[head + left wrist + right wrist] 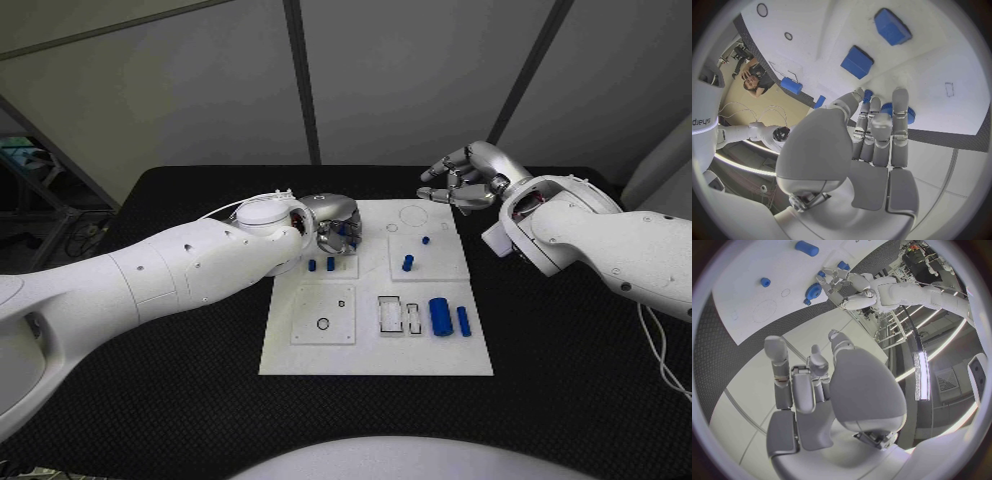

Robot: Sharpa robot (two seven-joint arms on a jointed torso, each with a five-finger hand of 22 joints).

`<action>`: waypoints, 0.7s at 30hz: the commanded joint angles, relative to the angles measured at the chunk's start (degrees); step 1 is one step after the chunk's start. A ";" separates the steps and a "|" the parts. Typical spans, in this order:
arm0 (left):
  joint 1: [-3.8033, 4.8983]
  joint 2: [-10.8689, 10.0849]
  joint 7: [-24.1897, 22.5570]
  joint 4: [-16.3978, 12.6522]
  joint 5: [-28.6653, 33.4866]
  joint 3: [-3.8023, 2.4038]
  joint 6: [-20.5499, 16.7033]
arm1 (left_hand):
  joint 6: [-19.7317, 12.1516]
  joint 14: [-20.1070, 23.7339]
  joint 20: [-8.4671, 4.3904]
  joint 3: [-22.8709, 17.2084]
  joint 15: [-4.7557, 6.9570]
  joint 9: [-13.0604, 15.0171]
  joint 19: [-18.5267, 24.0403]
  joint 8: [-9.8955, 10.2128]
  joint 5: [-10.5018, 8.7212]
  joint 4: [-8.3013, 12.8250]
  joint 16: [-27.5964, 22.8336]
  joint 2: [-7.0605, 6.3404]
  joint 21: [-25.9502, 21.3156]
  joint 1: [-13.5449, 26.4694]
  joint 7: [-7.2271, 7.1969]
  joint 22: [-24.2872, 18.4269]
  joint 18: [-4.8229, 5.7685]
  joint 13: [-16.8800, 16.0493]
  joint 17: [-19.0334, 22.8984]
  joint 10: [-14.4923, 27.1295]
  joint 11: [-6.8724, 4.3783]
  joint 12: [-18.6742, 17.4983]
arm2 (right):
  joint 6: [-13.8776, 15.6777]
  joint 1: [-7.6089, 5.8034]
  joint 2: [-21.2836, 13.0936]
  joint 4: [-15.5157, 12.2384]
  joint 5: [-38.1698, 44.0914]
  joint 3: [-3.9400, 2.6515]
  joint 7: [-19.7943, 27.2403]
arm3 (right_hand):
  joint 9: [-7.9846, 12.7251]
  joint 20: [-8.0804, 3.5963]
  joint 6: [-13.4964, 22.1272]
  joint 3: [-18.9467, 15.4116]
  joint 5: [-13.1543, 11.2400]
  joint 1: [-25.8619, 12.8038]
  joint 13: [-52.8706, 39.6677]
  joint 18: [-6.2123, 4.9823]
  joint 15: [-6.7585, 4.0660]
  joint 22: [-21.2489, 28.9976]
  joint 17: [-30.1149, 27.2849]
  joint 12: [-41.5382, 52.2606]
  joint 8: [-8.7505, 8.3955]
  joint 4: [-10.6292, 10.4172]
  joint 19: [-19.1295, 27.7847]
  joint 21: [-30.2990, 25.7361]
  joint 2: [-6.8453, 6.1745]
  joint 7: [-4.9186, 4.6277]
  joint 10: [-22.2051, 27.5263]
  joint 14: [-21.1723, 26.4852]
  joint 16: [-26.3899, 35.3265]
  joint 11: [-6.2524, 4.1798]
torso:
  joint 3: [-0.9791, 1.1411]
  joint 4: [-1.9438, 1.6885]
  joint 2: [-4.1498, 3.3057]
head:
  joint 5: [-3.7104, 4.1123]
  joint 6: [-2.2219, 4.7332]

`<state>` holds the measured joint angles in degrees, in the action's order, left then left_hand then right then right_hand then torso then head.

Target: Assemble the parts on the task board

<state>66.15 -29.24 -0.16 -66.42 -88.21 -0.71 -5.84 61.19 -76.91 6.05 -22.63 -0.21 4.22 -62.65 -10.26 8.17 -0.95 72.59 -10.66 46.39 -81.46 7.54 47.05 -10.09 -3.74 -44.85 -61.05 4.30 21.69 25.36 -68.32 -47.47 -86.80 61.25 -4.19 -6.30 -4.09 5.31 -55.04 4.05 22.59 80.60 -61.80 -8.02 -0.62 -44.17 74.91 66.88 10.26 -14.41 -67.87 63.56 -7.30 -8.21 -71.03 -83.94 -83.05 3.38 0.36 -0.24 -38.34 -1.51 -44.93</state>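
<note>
The white task board [375, 345] lies mid-table. My left hand [335, 222] hovers over its far left part. Its fingertips [900, 100] close round a small blue piece beside a blue ridged round part [887, 109], also seen from the right wrist as the round part [812, 290]. Two short blue pegs [320, 265] stand just in front of that hand. Another peg [408, 263] and a small blue piece [427, 240] stand on the far right panel. Two longer blue parts [449, 318] lie near the right edge. My right hand [464, 178] hangs past the board's far right corner, fingers [776, 360] apart and holding nothing.
The board has a rectangular slot [391, 313] and a small ring hole [323, 323] in its near half. Black table [173, 400] surrounds the board on all sides. A grey wall stands behind the table.
</note>
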 commanded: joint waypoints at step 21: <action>-0.09 0.40 -0.26 0.99 -0.38 -0.02 1.98 | 2.89 -2.68 -0.41 -7.82 0.48 -0.22 -2.90 1.85 -0.89 3.66 2.95 1.70 7.45 -0.20 0.52 8.08 0.63 -0.08 -2.62 -5.32 -0.21 -4.34 | -0.27 -0.08 0.13 -0.13 0.12 -0.05 0.57 | 0.05 -0.12 0.36 0.40 0.52 0.61 0.02 -0.48 -0.36 0.23 2.09 -0.26 0.32 -0.26 0.46 -0.34 0.23 -0.06 0.21 -3.01 0.42 -0.10 | 0.00 0.00 0.04 | 0.15 -0.13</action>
<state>66.23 -28.78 -0.28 -65.63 -88.21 -0.88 -4.58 63.69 -79.05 5.64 -30.13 0.31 3.96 -65.11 -8.65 7.66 2.61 75.22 -9.69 53.51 -81.35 7.97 54.96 -10.10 -3.75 -47.38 -65.98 4.12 17.62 25.30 -68.32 -47.39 -86.84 61.25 -4.19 -6.29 -4.10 5.31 -55.04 4.22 22.93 80.83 -61.81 -8.03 -0.62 -43.99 74.91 66.88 10.26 -14.59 -67.87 63.56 -7.06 -8.22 -71.03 -83.94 -82.81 3.38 0.35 -0.20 -38.34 -1.33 -45.12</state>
